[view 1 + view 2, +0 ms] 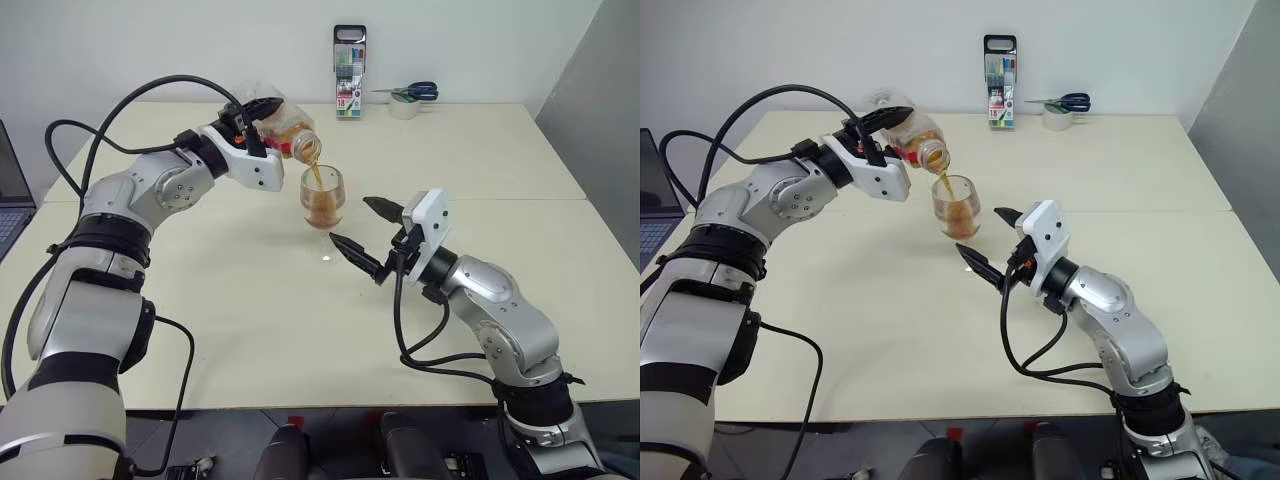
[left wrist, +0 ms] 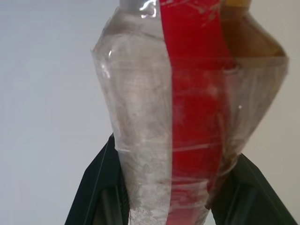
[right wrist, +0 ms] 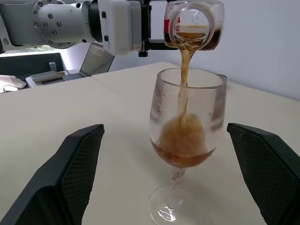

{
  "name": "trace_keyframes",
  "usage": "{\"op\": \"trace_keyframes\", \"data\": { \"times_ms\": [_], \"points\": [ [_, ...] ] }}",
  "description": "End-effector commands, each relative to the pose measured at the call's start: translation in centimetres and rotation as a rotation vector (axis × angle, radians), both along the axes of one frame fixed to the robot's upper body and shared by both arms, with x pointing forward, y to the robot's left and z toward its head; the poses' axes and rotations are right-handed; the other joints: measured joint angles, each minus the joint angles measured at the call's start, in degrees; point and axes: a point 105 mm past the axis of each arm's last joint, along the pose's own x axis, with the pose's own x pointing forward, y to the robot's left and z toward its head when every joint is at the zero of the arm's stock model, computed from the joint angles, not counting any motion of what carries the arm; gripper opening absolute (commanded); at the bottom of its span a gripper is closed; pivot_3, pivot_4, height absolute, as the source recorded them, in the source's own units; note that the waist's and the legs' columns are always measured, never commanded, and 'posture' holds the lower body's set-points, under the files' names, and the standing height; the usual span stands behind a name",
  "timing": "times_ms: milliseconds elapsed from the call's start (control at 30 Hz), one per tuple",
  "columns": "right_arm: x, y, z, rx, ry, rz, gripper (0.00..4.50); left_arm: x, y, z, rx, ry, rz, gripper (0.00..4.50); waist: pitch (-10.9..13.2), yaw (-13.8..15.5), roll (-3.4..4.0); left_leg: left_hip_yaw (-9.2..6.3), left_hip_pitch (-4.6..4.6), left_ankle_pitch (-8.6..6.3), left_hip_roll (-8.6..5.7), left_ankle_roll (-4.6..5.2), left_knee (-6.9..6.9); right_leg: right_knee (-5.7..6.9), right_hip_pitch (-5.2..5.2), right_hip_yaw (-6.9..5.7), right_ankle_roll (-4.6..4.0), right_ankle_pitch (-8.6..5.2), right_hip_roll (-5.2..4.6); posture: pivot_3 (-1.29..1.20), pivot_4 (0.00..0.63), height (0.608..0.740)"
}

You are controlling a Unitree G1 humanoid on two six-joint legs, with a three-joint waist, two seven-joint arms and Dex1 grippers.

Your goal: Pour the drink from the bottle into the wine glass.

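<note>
My left gripper [image 1: 262,122] is shut on the bottle [image 1: 285,128], a clear plastic one with a red label strip [image 2: 192,93], tipped mouth-down over the wine glass [image 1: 322,195]. A thin stream of the amber drink [image 3: 183,70] falls from the bottle's open mouth into the bowl, where foamy liquid [image 3: 183,140] fills the lower part. The glass stands upright on the table. My right gripper [image 1: 350,222] is open, its two fingers pointing toward the glass from the right without touching it.
A tall marker case [image 1: 349,72] stands at the table's far edge, with scissors in a white cup [image 1: 408,100] beside it. A laptop [image 1: 10,195] sits off the table's left side. The cream table [image 1: 200,330] has bare room in front.
</note>
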Motion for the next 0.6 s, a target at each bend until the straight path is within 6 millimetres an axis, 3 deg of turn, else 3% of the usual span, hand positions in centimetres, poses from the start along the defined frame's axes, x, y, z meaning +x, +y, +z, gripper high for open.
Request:
{"op": "trace_keyframes", "data": {
  "times_ms": [33, 600],
  "points": [
    [-0.99, 0.39, 1.35, 0.016, -0.063, 0.022, 4.5, -0.31, -0.08, 2.71, -0.018, -0.08, -0.006, 1.71, 0.0, -0.02, 0.0, 0.0, 0.0, 0.0, 0.0, 0.0, 0.0, 0.0, 0.0, 0.0, 0.0, 0.0, 0.0, 0.0, 0.15, 0.74],
    [-1.17, 0.67, 1.39, 0.017, -0.063, 0.031, 4.5, -0.1, -0.14, 3.25, -0.011, -0.102, 0.002, 1.71, 0.0, -0.04, 0.0, 0.0, 0.0, 0.0, 0.0, 0.0, 0.03, 0.01, 0.0, 0.0, 0.0, 0.0, 0.0, 0.0, 0.15, 0.74]
  ]
}}
